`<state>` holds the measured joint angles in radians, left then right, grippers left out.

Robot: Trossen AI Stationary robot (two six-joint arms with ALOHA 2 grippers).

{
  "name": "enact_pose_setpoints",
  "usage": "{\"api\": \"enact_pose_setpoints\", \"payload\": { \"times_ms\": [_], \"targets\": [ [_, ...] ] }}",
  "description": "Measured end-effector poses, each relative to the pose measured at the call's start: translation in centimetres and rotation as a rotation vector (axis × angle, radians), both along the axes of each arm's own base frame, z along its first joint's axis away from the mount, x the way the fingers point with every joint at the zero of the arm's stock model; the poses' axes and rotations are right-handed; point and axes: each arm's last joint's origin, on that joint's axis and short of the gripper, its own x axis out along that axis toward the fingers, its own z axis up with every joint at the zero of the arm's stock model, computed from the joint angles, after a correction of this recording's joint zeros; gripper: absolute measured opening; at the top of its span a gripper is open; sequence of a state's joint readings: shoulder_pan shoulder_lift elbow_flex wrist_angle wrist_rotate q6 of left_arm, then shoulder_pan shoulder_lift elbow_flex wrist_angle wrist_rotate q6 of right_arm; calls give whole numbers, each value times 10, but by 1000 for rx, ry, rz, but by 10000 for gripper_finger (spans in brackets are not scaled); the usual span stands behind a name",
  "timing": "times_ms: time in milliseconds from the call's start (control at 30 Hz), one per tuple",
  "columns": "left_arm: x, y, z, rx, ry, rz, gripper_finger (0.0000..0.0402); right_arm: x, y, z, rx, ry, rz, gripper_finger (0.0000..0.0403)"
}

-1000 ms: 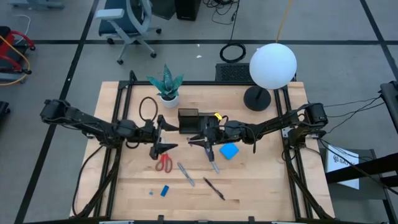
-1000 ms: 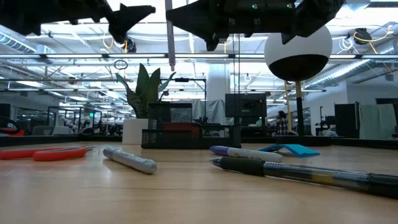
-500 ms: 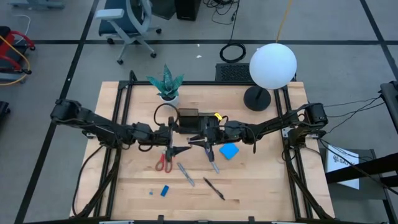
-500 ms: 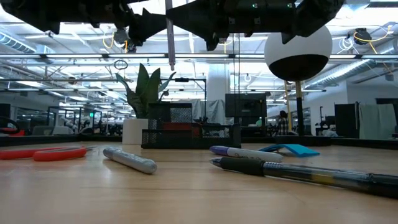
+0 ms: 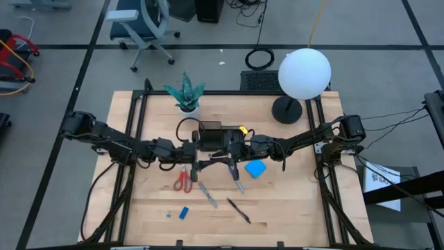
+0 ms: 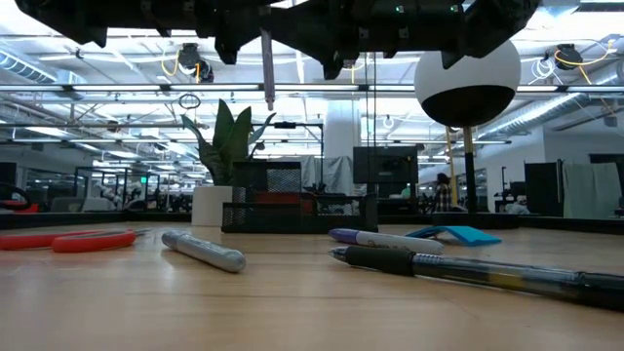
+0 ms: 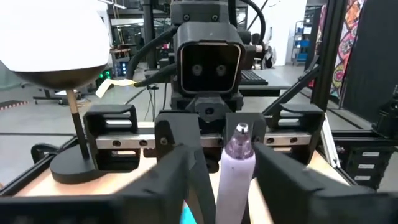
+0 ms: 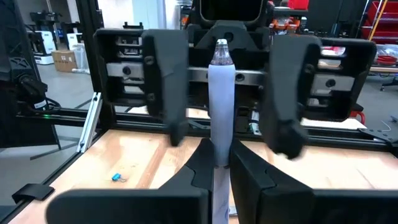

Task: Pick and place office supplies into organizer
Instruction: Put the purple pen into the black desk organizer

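Observation:
My right gripper (image 8: 217, 163) is shut on a pale grey-lilac pen (image 8: 220, 93) that stands upright above the table's middle (image 5: 229, 160). My left gripper (image 7: 231, 171) faces it, open, with one finger on each side of the pen's upper part (image 7: 238, 146); gaps show in the right wrist view. On the wood lie red-handled scissors (image 5: 183, 179), a grey pen (image 5: 207, 194), a purple pen (image 5: 238, 182), a black pen (image 5: 239, 210), a blue notepad (image 5: 255, 169) and a tiny blue block (image 5: 184, 213). The black organizer (image 5: 210, 132) stands behind the grippers. My right gripper pinches the pen's barrel (image 8: 219, 134) between its two fingers, below the cap end. The fingers reach in level from the table's right side and lie across the pen. The pen stands upright, clear of the table, and its lower end (image 6: 267, 97) hangs below the fingers.
A green potted plant (image 5: 186, 95) stands at the far left of the organizer. A white globe lamp (image 5: 304, 73) on a round black base (image 5: 286, 110) stands at the far right. Bare wood lies along the near edge.
My left gripper has moved toward the table's right, up to the pen held by my right gripper, and its fingers have drawn closer together around that pen. The pen has stayed upright in place.

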<state>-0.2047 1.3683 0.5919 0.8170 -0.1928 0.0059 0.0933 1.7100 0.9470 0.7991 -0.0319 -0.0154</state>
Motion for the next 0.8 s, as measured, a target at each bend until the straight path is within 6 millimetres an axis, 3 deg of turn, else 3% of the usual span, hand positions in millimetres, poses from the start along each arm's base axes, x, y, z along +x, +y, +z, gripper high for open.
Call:
{"api": "enact_pose_setpoints", "payload": {
  "times_ms": [133, 167, 500, 800],
  "targets": [
    [-2, 0, 4, 7, -16, -8, 44, 0, 0, -1, 0, 11, 3, 20],
    [-2, -1, 4, 15, -14, -10, 35, 0, 0, -1, 3, 12, 2, 20],
    [-3, -2, 4, 20, -14, -16, 35, 0, 0, -1, 1, 6, 0, 27],
    [-5, -2, 7, -58, -23, -21, 35, -2, 0, 4, -14, 5, 2, 74]
  ]
}}
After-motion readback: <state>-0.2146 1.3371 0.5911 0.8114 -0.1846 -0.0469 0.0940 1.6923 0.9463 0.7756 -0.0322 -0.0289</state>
